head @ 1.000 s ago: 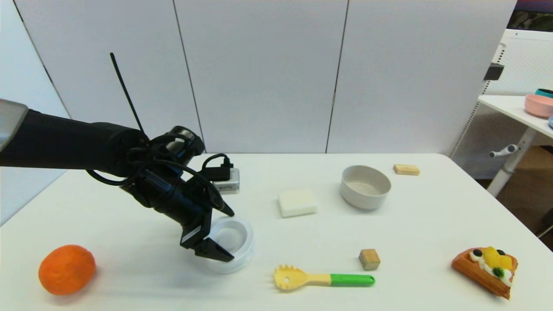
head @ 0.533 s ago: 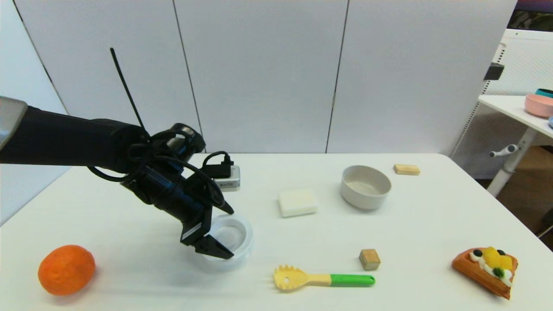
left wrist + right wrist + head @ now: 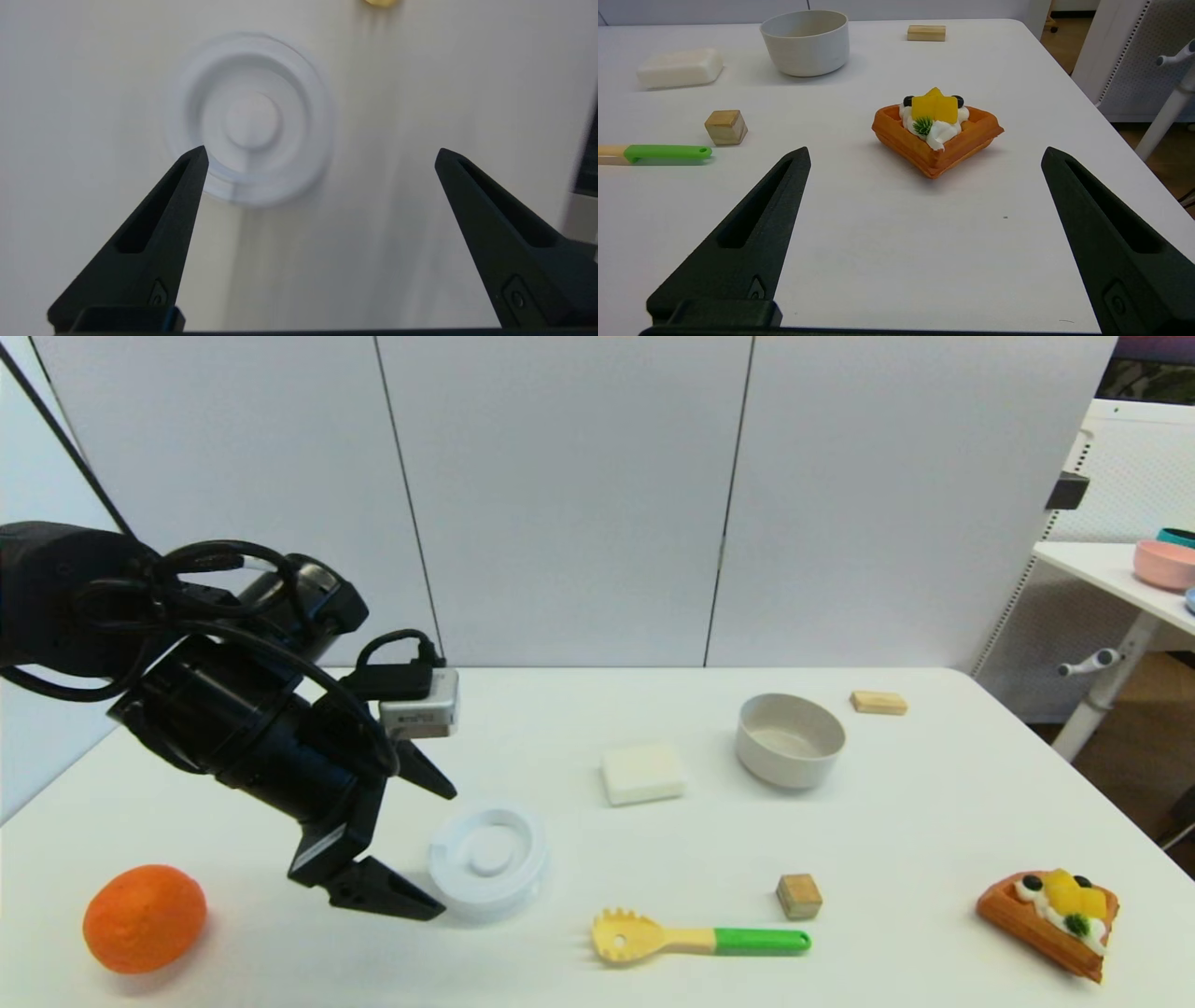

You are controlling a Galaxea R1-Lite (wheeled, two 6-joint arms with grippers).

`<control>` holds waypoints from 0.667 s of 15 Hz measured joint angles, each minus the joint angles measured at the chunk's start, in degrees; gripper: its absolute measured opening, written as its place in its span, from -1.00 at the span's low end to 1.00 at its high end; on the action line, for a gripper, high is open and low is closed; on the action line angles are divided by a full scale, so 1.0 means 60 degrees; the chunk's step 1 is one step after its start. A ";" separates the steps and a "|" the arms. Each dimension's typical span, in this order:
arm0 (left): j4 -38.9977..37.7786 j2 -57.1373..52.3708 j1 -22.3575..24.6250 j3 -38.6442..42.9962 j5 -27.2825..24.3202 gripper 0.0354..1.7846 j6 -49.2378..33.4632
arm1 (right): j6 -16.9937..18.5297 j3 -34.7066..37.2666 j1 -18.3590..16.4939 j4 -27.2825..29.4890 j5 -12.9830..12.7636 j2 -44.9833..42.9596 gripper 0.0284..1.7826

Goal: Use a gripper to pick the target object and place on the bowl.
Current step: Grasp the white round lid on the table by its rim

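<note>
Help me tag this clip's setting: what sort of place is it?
Probably a robot lab or test room: a white table with toy props such as a waffle and orange, plain white wall panels, and an adjustable side desk.

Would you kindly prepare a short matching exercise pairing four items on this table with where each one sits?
Things:
1. white ringed container
2. beige-grey bowl
3. orange
4. waffle

Places:
A. near right corner of the table
B. far side, next to the white block
C. near left corner
D. just beyond the open left gripper, ungripped

Pairs: 1-D, 2-B, 3-C, 4-A
</note>
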 joint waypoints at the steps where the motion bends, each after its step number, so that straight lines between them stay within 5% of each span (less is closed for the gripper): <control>1: 0.0167 -0.0207 -0.0004 0.0185 0.0037 0.91 0.0014 | 0.0000 0.0000 0.0000 0.0000 0.0000 0.0000 0.92; 10: -0.1646 -0.0195 -0.0341 0.1975 0.0713 0.91 0.0376 | 0.0000 0.0000 0.0000 0.0004 0.0000 0.0000 0.92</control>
